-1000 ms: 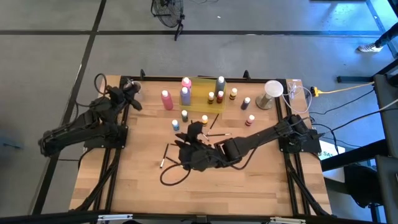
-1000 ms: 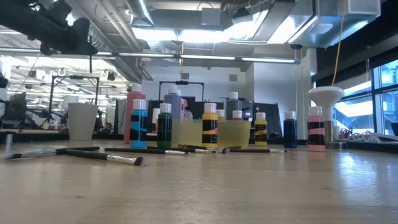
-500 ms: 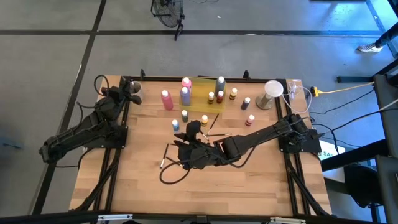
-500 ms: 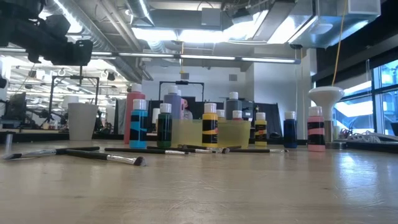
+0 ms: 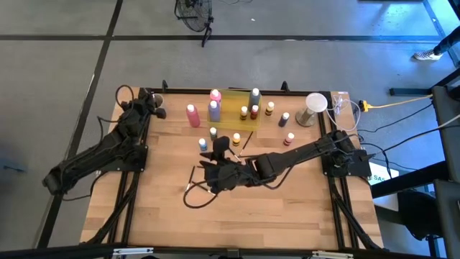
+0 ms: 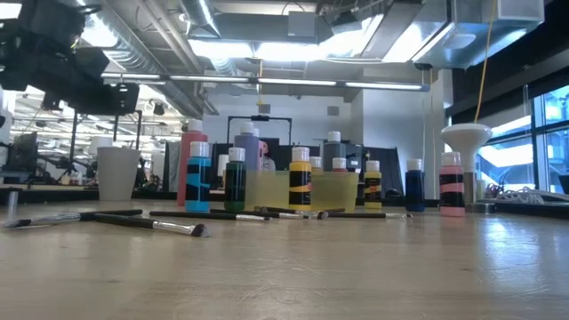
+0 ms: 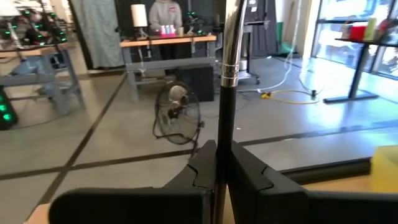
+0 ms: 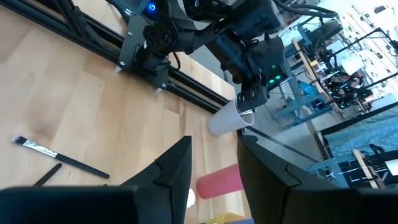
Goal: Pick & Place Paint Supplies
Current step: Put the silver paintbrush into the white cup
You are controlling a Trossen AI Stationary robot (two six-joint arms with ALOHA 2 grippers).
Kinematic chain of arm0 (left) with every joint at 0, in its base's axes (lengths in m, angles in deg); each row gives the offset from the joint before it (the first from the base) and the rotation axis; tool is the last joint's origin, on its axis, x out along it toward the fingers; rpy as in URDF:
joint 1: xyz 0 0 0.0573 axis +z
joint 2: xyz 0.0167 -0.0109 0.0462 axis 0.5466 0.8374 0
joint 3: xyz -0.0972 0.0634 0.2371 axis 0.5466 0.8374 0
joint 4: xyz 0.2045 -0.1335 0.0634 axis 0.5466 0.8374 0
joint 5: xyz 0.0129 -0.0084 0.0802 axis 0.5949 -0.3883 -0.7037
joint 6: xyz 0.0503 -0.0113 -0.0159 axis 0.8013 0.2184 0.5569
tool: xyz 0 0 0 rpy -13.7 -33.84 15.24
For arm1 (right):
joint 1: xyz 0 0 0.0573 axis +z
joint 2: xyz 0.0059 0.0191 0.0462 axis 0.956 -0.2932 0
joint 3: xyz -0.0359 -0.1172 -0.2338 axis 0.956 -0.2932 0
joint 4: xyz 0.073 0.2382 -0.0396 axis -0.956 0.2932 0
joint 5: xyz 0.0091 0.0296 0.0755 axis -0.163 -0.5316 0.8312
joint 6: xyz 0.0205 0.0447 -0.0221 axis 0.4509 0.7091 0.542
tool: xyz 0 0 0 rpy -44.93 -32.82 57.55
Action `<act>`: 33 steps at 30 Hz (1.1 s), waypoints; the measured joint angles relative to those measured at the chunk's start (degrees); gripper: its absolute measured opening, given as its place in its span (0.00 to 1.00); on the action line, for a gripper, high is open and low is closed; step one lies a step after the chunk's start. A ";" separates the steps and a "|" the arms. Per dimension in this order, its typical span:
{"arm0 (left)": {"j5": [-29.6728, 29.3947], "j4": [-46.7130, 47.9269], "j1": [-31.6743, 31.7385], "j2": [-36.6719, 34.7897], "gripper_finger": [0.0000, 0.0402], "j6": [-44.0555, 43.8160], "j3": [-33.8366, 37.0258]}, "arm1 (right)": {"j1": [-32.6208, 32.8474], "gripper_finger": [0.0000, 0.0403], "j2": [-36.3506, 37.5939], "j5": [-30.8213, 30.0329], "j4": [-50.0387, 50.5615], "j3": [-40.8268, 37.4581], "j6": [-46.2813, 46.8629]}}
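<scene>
My left gripper point(image 7: 222, 163) is at the table's far left corner point(image 5: 149, 104), shut on a thin dark brush point(image 7: 227, 56) that stands up between its fingers. It hangs right by a pale cup point(image 8: 225, 119). My right gripper point(image 8: 214, 167) hovers over the middle of the table point(image 5: 210, 173); its fingers stand apart with nothing between them. Beyond them a pink squeeze bottle point(image 8: 219, 180) shows. Pink point(image 5: 191, 115) and purple point(image 5: 214, 109) bottles and small white-capped paint bottles point(image 5: 208, 139) stand on their bases. Loose brushes point(image 6: 151, 222) lie flat on the wood. My left gripper pinches the brush's dark handle point(image 7: 224, 134) between its two fingers, a little below the silver ferrule point(image 7: 230, 73). The fingers point level and lie across the brush. The brush stands upright with its ferrule end up; its lower end is hidden behind the gripper.
A translucent yellow tray point(image 5: 241, 116) with small bottles in it stands at the far middle. A second pale cup point(image 5: 314, 108) stands at the far right. The black frame rails point(image 5: 136, 180) run along the table's left and right sides. Bare wood lies along the near edge point(image 5: 237, 223).
My left gripper has swung toward the far left corner and sunk toward the pale cup, staying shut on the brush.
</scene>
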 joint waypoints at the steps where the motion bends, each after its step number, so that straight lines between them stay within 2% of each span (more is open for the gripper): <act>1: 0.05 -0.33 0.50 0.44 0.04 0.00 0.00 | -0.10 0.32 0.00 0.04 0.00 0.00 0.00; 4: 1.24 -0.31 1.98 1.40 0.04 -0.03 0.00 | -0.52 0.32 0.00 0.28 0.37 0.00 0.00; 9: 4.63 -1.05 4.22 3.18 0.04 -1.53 0.00 | -1.51 0.32 0.00 4.31 1.09 0.00 0.02; 17: 6.07 -2.44 6.55 6.16 0.07 -2.03 0.00 | -1.75 0.32 0.00 4.50 1.51 0.00 0.04; 29: 4.93 -5.06 9.63 11.59 0.09 -3.06 0.00 | -1.91 0.32 0.00 4.50 2.17 0.00 0.04; 33: 10.17 -6.87 11.00 13.06 0.09 -3.04 0.00 | -1.89 0.32 0.00 4.52 2.23 0.00 0.07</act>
